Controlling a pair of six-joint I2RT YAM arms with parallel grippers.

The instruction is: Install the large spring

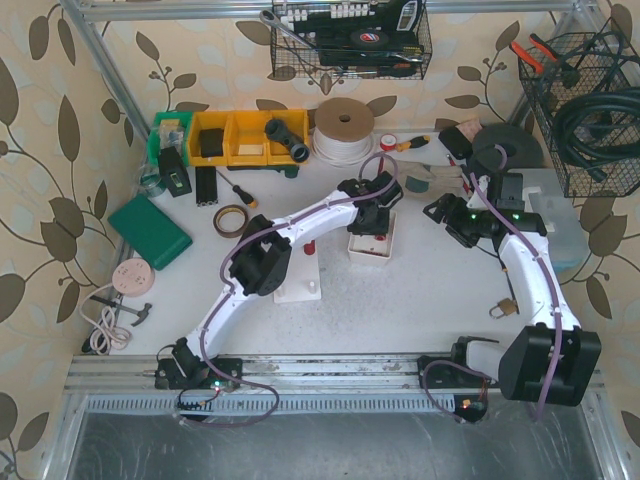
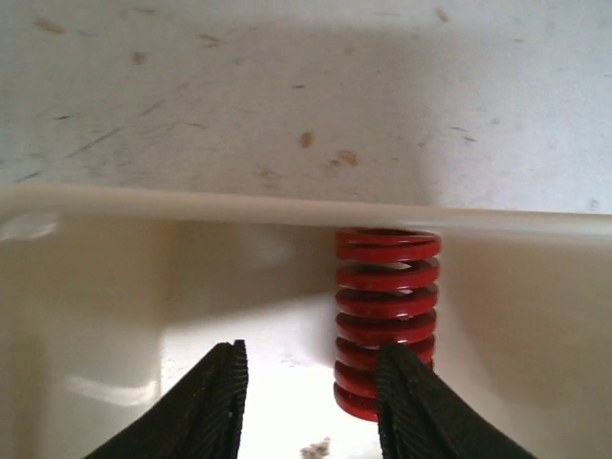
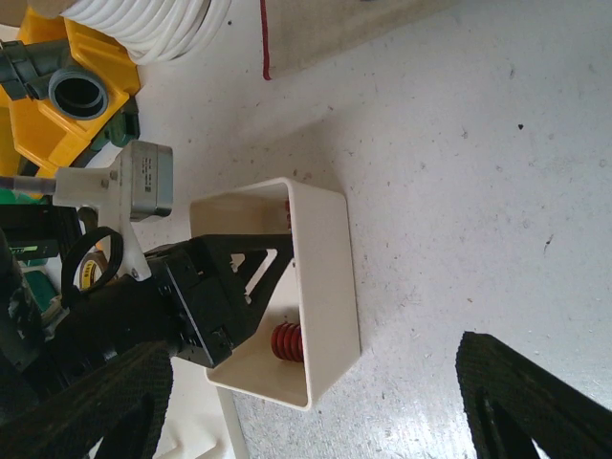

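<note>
Table (image 1: 420, 300): white and flat, with small scratches and brown specks.
Walls (image 1: 50, 120): pale paper with brown leaves on it; wire baskets (image 1: 428, 45) hang up high.
Back of the table: yellow bins (image 1: 245, 137), a coil of white cord (image 1: 343, 130), a green box (image 1: 150, 232) and a ring of tape (image 1: 231, 220).
Box (image 3: 330, 258): cream plastic, smooth and a bit shiny, with round corners and an open top. It sits on the table near the middle.
Large spring (image 2: 385, 320): a red metal coil with thick flat rings. It lies on its side inside the box, close against the far wall.
Left gripper (image 2: 311, 406): black fingers (image 2: 206, 402) with tiny ridges, down inside the box, a little apart, nothing in the gap. The spring is partly behind the right-hand finger, and I cannot tell if they touch.
Right gripper (image 3: 316, 378): black bumpy fingers spread wide, holding nothing, up over the table beside the box.
</note>
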